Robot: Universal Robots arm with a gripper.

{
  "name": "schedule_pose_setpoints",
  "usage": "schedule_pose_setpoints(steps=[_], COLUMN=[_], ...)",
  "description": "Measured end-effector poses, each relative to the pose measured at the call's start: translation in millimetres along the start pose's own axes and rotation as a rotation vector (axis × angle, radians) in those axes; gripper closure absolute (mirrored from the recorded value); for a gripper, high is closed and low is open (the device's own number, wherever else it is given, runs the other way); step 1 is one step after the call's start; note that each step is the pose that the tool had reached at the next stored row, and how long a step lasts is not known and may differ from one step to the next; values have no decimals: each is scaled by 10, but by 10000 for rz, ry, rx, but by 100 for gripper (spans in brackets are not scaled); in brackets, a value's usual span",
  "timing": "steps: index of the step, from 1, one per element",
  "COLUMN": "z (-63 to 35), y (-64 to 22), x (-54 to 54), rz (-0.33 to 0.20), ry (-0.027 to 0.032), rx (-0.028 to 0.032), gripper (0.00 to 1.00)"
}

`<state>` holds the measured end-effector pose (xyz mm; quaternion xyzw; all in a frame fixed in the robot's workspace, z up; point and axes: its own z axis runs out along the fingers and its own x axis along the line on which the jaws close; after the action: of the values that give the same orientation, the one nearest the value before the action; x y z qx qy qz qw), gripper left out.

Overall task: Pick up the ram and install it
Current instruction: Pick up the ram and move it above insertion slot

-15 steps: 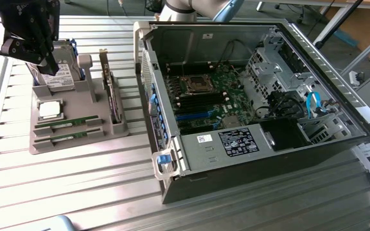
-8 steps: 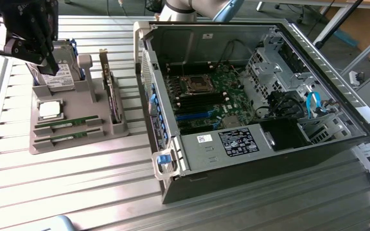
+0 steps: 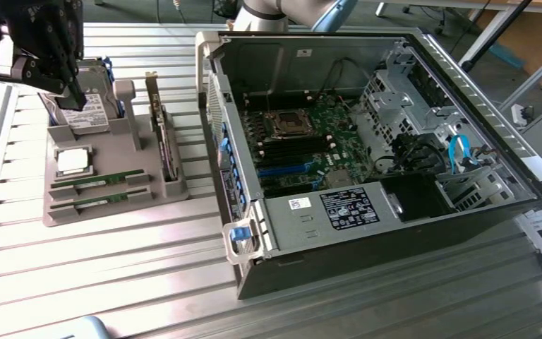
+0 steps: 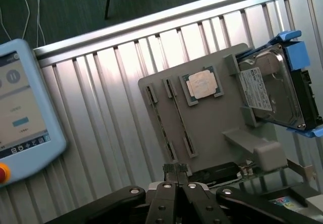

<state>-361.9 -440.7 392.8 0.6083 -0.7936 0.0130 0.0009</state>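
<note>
Two ram sticks lie side by side in slots at the front of a grey holder tray on the slatted table. In the wrist view both ram sticks look like thin dark strips on the tray. My gripper hangs well above the tray's front end, over the ram sticks, with its fingers pressed together and nothing between them. The open computer case lies at the exterior view's right, with the motherboard's memory slots exposed.
The tray also holds a square silver processor, a hard drive with blue rails and an upright card. A teach pendant lies on the table beside the tray. Cables and drive cages crowd the case's far side.
</note>
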Motion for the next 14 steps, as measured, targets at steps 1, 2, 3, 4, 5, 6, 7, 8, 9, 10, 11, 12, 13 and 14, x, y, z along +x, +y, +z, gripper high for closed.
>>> schedule_pose_setpoints(steps=[1, 2, 3, 4, 5, 6, 7, 8, 9, 10, 11, 12, 13, 14], z=[0, 0, 0, 0, 0, 0, 1, 1, 1, 0, 1, 1, 0, 1], y=[0, 0, 0, 0, -1, 0, 0, 0, 0, 0, 0, 0, 0, 0], x=[0, 0, 0, 0, 0, 0, 0, 0, 0, 0, 0, 0, 0, 0], rz=[-52, -106, -158, -215, -266, -304, -315, -315, -316, -316, -315, -316, -316, -316], ry=[0, 1, 1, 1, 2, 3, 3, 2, 3, 3, 3, 3, 3, 2], rx=[1, 3, 4, 6, 7, 8, 8, 8, 8, 8, 9, 8, 8, 8], gripper=[89, 89, 89, 89, 89, 89, 89, 89, 89, 89, 89, 89, 89, 89])
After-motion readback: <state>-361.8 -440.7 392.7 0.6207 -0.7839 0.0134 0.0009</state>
